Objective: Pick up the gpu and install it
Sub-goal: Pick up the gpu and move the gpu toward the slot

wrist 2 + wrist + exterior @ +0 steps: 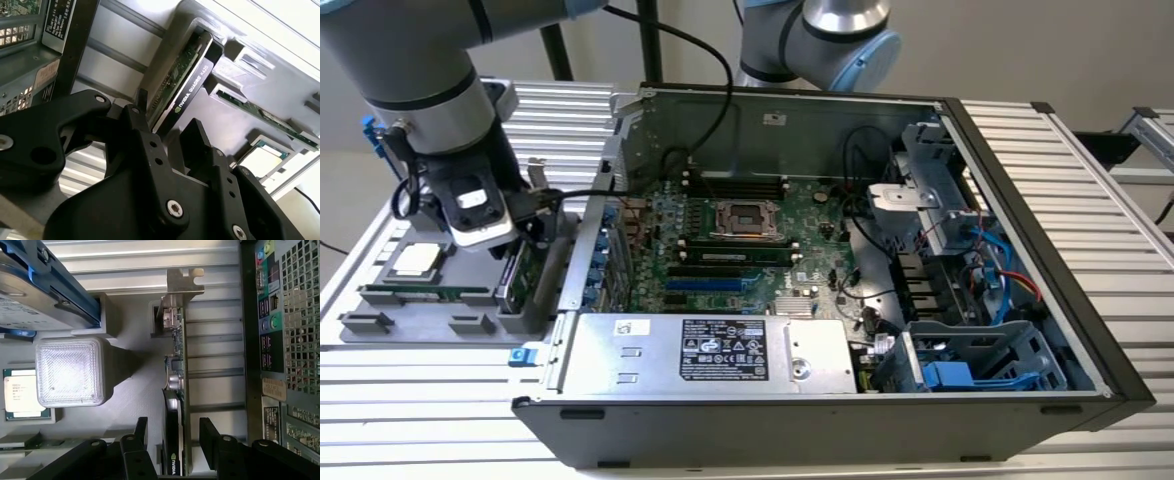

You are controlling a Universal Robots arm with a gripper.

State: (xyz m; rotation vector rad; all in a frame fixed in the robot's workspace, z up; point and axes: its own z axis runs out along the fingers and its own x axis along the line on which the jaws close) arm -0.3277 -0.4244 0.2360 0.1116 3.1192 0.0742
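As I hang over the gray parts tray [400,325] at the exterior view's left, my gripper [175,430] has its jaws spread, one finger on either side of the gpu [176,365]. There is a sliver of gap on each side, as far as I can tell in the first wrist view. Card stands on edge in its tray slot, between the jaws. Its long axis runs away from me toward its silver bracket [181,282], parallel to the wall of the computer case [720,420] just beside it. Blue-framed hard drive [40,285] sits apart on the tray. Room is tight on the case side. Slatted table [440,400] underneath; the open case lies to the right.
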